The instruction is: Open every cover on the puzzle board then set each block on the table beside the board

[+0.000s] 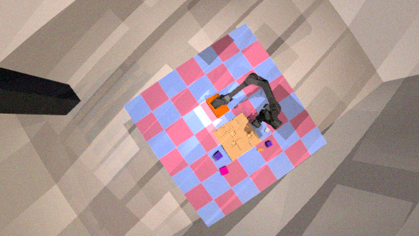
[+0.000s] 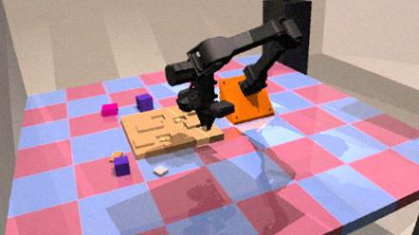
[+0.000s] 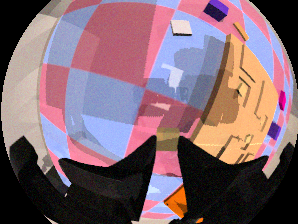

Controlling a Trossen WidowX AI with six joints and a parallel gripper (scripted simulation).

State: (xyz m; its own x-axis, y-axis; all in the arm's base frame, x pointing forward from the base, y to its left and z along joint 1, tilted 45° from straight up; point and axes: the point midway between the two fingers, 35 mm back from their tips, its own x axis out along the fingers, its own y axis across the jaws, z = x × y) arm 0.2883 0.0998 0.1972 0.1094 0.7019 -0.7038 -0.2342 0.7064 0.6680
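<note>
The tan puzzle board (image 1: 229, 148) (image 2: 216, 139) (image 3: 223, 75) lies flat, with several cut wells and low covers; their exact states are too small to tell. My gripper (image 1: 252, 119) (image 2: 207, 129) (image 3: 167, 139) is shut on a small tan block (image 3: 168, 139), just off the board's edge in the wrist view. On the table beside the board are a purple block (image 1: 217, 155) (image 2: 144, 103) (image 3: 273, 131), a magenta block (image 1: 223, 170) (image 2: 110, 110) (image 3: 282, 100), another purple block (image 1: 268, 143) (image 2: 121, 166) (image 3: 216, 10), an orange-tan piece (image 1: 260, 150) (image 2: 115, 157) (image 3: 240, 31) and a whitish piece (image 1: 266, 130) (image 2: 160, 171) (image 3: 181, 27).
The orange base plate (image 1: 222, 110) (image 2: 237, 105) (image 3: 176, 202) under the arm's foot stands near the board. The checkered table (image 1: 199, 195) (image 2: 333, 186) (image 3: 112, 40) surrounds the board. The arm and its shadow cover part of the board and table.
</note>
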